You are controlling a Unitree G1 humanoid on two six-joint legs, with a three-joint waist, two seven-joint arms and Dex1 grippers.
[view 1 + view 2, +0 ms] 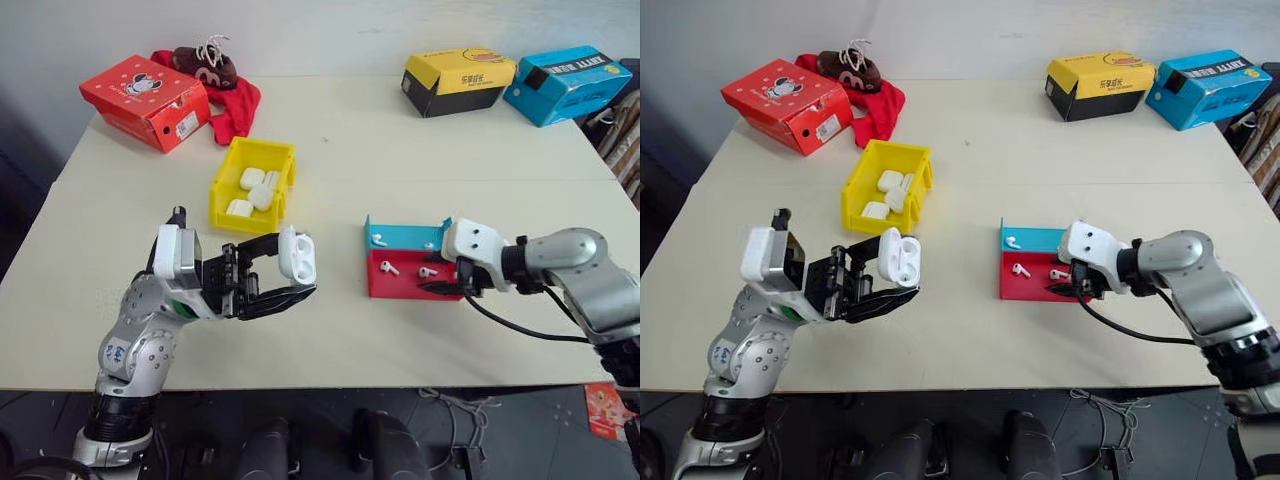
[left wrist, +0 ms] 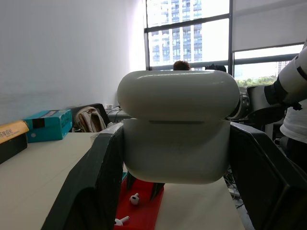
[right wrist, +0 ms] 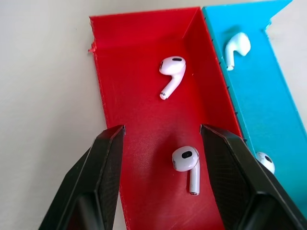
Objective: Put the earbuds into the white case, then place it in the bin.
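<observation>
Not much legible from here — yellow-and-black box has a line of Chinese characters on its side, too small to read. Blue box has white lettering, unreadable. Red box — cartoon print, small barcode label.

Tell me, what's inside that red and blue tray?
Four earbuds lie in the tray: two in the red half, two in the blue. The right gripper, open, partly covers the last one.
</observation>
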